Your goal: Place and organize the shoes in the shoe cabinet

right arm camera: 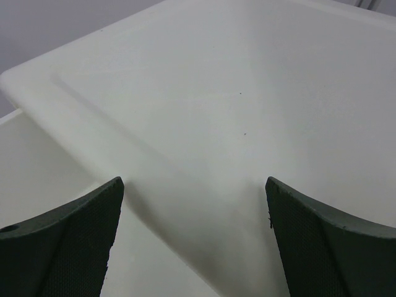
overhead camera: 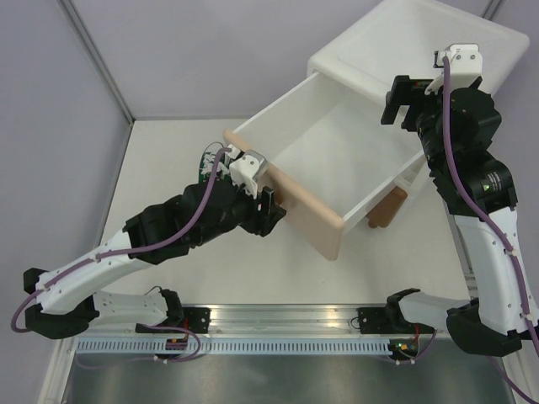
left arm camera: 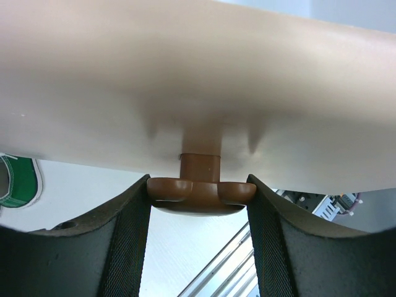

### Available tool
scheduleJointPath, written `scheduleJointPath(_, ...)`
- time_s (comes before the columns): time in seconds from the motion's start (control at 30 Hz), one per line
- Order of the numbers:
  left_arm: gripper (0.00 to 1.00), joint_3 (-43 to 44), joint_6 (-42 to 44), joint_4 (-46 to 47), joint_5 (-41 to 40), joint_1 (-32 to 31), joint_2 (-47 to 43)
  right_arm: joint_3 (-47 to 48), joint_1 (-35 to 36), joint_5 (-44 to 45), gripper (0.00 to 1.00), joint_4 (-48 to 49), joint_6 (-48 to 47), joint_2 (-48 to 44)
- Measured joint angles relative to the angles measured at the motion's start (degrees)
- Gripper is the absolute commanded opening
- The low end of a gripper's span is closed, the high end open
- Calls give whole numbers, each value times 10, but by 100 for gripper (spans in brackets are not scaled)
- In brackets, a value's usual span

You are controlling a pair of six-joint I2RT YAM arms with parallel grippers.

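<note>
The white shoe cabinet (overhead camera: 421, 42) stands at the back right with its upper drawer (overhead camera: 337, 160) pulled far out; nothing shows inside the drawer. My left gripper (overhead camera: 271, 202) is at the drawer's beige front (overhead camera: 290, 198). In the left wrist view both pads touch the brown knob (left arm camera: 201, 192), so the left gripper (left arm camera: 199, 185) is shut on it. A green shoe (left arm camera: 18, 179) peeks in at that view's left edge, and part of it shows behind the left wrist (overhead camera: 208, 160). My right gripper (overhead camera: 396, 99) hangs open over the cabinet's white top (right arm camera: 247, 93), holding nothing. The blue shoes are out of view.
A brown piece (overhead camera: 387, 206) sticks out low on the cabinet under the open drawer. A metal rail (overhead camera: 278, 320) runs along the near table edge between the arm bases. Grey walls close the table's left and back sides.
</note>
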Motion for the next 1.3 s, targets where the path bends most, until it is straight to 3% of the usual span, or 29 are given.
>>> scheduleJointPath(0.47, 13, -19, -1, -16, 18, 0, -30, 0, -15, 24, 98, 26, 10, 15)
scheduleJointPath(0.63, 21, -25, -2, -17, 19, 0, -42, 0, -15, 24, 98, 26, 10, 15)
scheduleJointPath(0.9, 60, -26, -2, -26, 19, -1, -59, 0, -15, 24, 98, 26, 9, 15)
scheduleJointPath(0.97, 61, -26, -2, -27, 19, -1, -60, -1, -15, 24, 98, 26, 9, 15)
scheduleJointPath(1.3, 91, -29, -25, -56, 34, 0, -93, -3, -17, 23, 98, 28, 8, 12)
